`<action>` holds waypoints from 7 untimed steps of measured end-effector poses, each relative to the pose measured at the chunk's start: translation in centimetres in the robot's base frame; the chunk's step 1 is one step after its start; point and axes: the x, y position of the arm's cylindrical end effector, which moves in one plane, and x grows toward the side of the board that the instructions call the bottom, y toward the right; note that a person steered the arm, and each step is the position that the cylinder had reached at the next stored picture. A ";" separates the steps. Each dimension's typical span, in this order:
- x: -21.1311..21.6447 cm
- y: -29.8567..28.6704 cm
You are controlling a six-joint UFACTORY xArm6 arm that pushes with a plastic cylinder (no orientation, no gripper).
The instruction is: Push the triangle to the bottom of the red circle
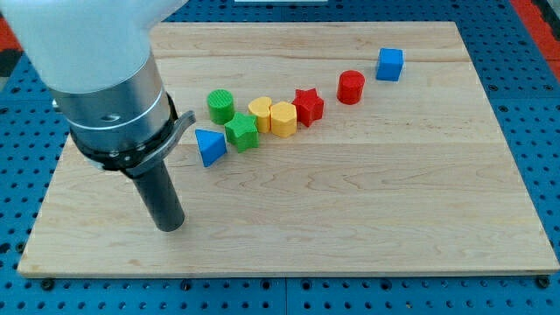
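The blue triangle [209,146] lies on the wooden board at centre left, touching the green star [241,131] to its right. The red circle [351,87] stands far to the upper right, next to the blue cube [390,64]. My tip [171,225] rests on the board below and to the left of the blue triangle, well apart from it. The rod rises from there into the large grey and white arm at the view's upper left.
A row of blocks runs from the triangle toward the red circle: a green circle [220,106], a yellow heart [260,113], a yellow hexagon [283,119] and a red star [308,106]. The board's [367,219] left edge is near the arm.
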 end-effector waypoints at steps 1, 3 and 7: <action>-0.5 -2.1; -8.7 -7.4; -9.4 8.3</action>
